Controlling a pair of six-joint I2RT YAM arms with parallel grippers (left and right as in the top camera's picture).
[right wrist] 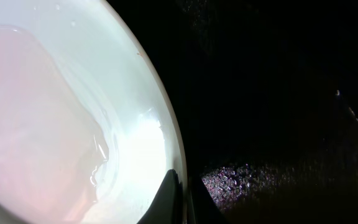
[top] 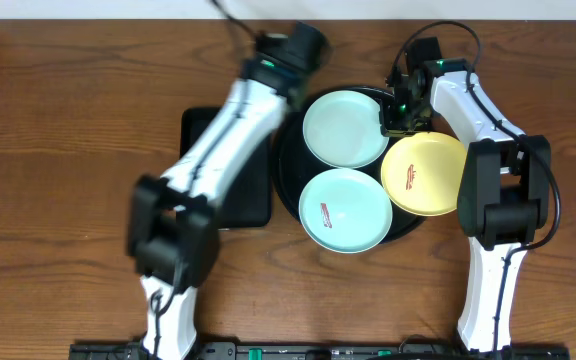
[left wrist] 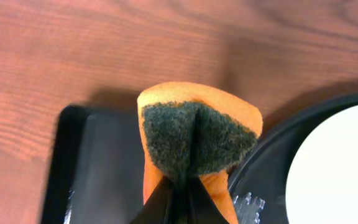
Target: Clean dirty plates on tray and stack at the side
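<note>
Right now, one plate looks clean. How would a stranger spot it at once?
Find the round black tray on the wooden table. Of its three plates, take the light blue plate at the far side: the other blue plate and the yellow plate carry reddish smears.

**Dark wooden table under soft light**

A broad table [top: 68, 150] of reddish-brown wood fills nearly everything I can see, its grain running side to side. Along its far edge lies a pale strip [top: 88, 8]; wall or floor, I cannot tell. The light is soft, leaving a dull sheen and blurred shadows on the wood.
</note>
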